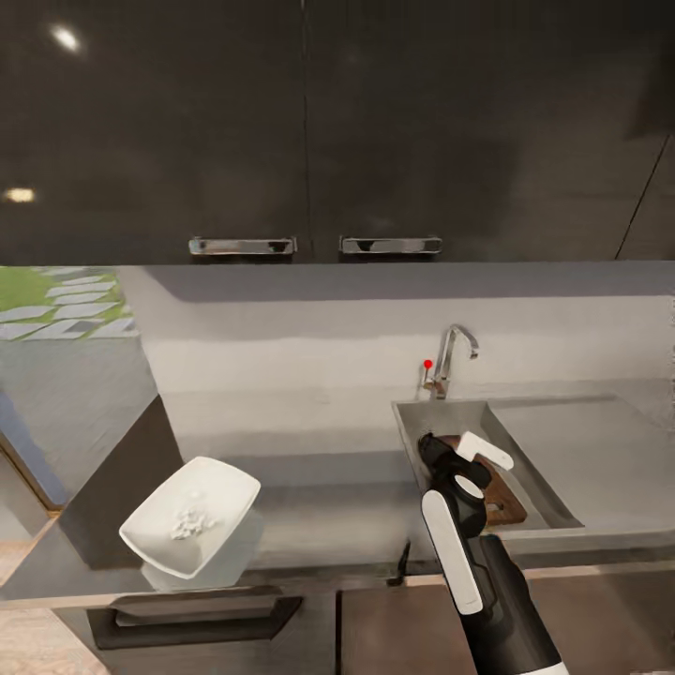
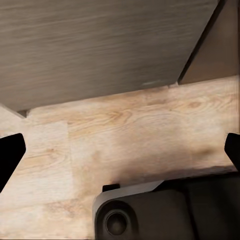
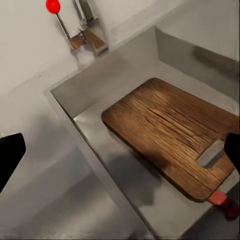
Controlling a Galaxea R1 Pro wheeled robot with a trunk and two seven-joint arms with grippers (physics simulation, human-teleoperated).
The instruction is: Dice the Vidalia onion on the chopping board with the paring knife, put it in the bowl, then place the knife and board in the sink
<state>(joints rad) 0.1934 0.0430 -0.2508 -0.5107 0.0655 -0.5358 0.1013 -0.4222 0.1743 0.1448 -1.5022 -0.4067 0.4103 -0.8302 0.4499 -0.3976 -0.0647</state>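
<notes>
Right end effector [image 1: 448, 450] open, left end effector [image 2: 120, 150] open

Brown grained chopping board [image 3: 170, 132], red paring knife [image 3: 223, 202] handle, white bowl [image 1: 190, 517] with perhaps whitish bits

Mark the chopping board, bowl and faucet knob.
chopping board [image 3: 165, 130], right wrist view, middle of its top face
bowl [image 1: 220, 487], head view, inner wall
faucet knob [image 3: 53, 6], right wrist view, red ball

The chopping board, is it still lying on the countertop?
No. In the right wrist view the chopping board lies inside the sink, on the steel basin floor.
</notes>
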